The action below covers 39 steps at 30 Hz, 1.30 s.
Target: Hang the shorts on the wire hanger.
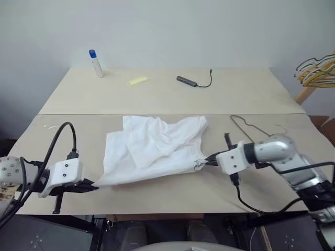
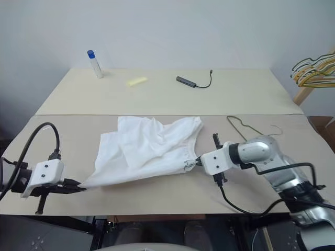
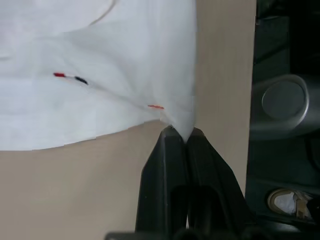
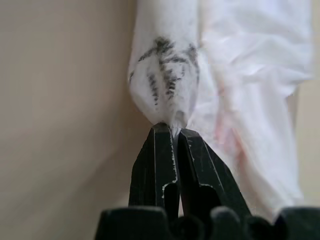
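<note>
The white shorts (image 1: pixel 154 149) lie crumpled in the middle of the near table, stretched between both arms. My left gripper (image 1: pixel 93 183) is shut on their near left corner, which the left wrist view shows pinched between the fingers (image 3: pixel 170 150). My right gripper (image 1: pixel 205 162) is shut on the right edge of the shorts (image 4: pixel 170 95), at a bunched bit with dark marks. The wire hanger (image 1: pixel 251 125) lies flat on the table just beyond my right arm, its hook towards the right.
On the far table stand a white bottle with a blue cap (image 1: pixel 96 64), a yellow slip (image 1: pixel 137 80) and a dark dongle with its cable (image 1: pixel 192 80). A bunch of yellow and dark hangers (image 1: pixel 318 70) hangs on a wooden rack at the far right.
</note>
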Motion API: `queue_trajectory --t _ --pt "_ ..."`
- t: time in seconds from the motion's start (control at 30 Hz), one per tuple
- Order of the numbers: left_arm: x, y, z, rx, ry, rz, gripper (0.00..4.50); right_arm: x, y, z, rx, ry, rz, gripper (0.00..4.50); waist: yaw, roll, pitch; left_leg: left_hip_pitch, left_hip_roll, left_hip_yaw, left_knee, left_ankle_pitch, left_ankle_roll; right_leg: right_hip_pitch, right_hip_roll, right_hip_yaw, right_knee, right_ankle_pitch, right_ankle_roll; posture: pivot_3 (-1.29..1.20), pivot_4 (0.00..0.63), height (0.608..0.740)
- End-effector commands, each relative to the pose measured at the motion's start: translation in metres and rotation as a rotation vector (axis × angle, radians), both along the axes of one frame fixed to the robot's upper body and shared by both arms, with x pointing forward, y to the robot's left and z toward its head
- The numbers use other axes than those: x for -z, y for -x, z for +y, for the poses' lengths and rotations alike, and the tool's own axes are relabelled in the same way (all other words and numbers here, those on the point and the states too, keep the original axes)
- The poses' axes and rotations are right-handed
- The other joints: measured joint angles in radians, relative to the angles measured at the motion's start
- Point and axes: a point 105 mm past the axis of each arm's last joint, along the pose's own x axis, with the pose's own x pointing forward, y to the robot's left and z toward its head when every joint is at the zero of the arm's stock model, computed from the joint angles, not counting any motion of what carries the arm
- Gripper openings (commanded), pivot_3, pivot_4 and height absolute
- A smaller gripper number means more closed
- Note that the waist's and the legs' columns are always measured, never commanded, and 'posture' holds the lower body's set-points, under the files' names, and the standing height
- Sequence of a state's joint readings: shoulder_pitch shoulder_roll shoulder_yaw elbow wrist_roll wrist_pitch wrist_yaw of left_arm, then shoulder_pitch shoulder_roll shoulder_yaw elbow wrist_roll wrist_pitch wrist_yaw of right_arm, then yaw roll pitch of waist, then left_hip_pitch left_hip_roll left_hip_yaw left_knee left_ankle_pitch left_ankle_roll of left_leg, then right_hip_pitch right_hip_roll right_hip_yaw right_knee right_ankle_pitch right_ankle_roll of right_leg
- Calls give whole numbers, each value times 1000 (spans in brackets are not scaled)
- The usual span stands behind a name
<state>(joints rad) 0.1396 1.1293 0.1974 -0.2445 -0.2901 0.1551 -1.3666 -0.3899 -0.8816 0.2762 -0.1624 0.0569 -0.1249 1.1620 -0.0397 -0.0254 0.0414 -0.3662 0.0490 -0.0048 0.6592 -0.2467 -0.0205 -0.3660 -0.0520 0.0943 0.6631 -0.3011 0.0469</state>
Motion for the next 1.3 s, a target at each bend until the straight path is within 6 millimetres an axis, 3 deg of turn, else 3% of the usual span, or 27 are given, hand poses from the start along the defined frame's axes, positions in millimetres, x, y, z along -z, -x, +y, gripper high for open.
queue_trajectory --t 0.03,0.13,0.2,0.23,0.3,0.37,0.4,0.47,0.53,0.67,0.77,0.83,0.93,1.07,1.17,1.3 --pt "-26 -61 -20 -123 100 -268 0 -38 -39 9 163 -156 -55 33 3 0 -1 0 0 0 1 0 0 0 1 0 1 0 0 4 0 740" --pt "-61 -120 -35 -271 188 -467 0 -67 -88 10 355 -247 -158 33 13 -2 -1 1 0 -3 2 2 0 2 3 0 0 3 -1 -1 0 740" --pt "-108 -167 -35 -441 242 -694 0 -113 -130 6 545 -389 -298 33 11 -4 -3 -3 0 -7 2 2 0 -2 5 0 1 5 -3 3 0 740" --pt "-124 -180 -35 -496 255 -766 0 -128 -141 4 601 -433 -344 33 10 -4 -3 -6 0 -7 2 2 0 -6 5 0 1 5 -3 3 0 740" --pt "-196 -200 -28 -681 404 -1041 0 -181 -162 -9 757 -567 -574 33 6 -5 -4 -13 0 -8 2 3 -2 -14 5 0 4 5 -3 -2 0 740" --pt "-270 -190 -12 -848 679 -1255 0 -231 -159 -21 815 -705 -833 33 0 -6 -4 -30 0 -9 2 9 -11 -35 2 0 16 6 -3 -6 0 740" --pt "-295 -178 -5 -879 819 -1313 0 -246 -152 -23 799 -763 -908 33 -3 -7 -5 -40 -3 -9 4 12 -18 -46 -2 -2 22 6 -3 -9 0 740" --pt "-325 -150 9 -850 974 -1416 0 -260 -138 -26 757 -805 -1027 33 -20 -7 -5 -50 -7 -4 3 13 -19 -60 -8 -1 25 7 -2 -12 0 740" --pt "-329 -133 15 -779 934 -1486 0 -256 -129 -26 713 -801 -1051 33 -40 -7 -5 -48 -10 -1 3 13 -20 -59 -11 1 25 6 -1 -10 0 740" --pt "-292 -120 10 -630 831 -1334 0 -206 -120 -9 562 -694 -906 33 -60 -6 -6 -41 -12 -3 1 11 -16 -50 -11 2 21 6 3 -2 0 740" --pt "-233 -112 2 -510 666 -1118 0 -154 -114 2 457 -505 -840 33 -63 -6 -5 -29 -12 -7 1 10 -11 -34 -9 0 15 6 3 3 0 740" --pt "-182 -100 -3 -419 510 -967 0 -122 -108 8 390 -410 -758 33 -66 -5 -5 -15 -11 -7 -3 8 -8 -20 -8 0 7 6 3 9 0 740" --pt "-104 -75 -2 -337 271 -727 0 -76 -97 9 278 -231 -653 33 -72 -5 -6 -13 -10 -7 -3 8 -8 -18 -7 1 8 5 3 13 0 740" --pt "-34 -37 3 -208 15 -511 0 -27 -70 5 117 -27 -465 33 -64 -5 -5 -17 -9 -8 -5 8 -8 -21 -7 0 5 5 2 21 0 740" --pt "-4 -9 3 -107 -87 -341 0 -9 -49 1 52 29 -312 33 -51 -5 -5 -18 -9 -6 -5 7 -7 -21 -7 0 1 5 2 27 0 740" --pt "12 22 6 25 -208 -167 0 3 -28 -7 -32 129 -206 33 -25 -5 -5 -16 -7 -2 -5 5 -4 -20 -7 0 1 5 2 28 0 740"
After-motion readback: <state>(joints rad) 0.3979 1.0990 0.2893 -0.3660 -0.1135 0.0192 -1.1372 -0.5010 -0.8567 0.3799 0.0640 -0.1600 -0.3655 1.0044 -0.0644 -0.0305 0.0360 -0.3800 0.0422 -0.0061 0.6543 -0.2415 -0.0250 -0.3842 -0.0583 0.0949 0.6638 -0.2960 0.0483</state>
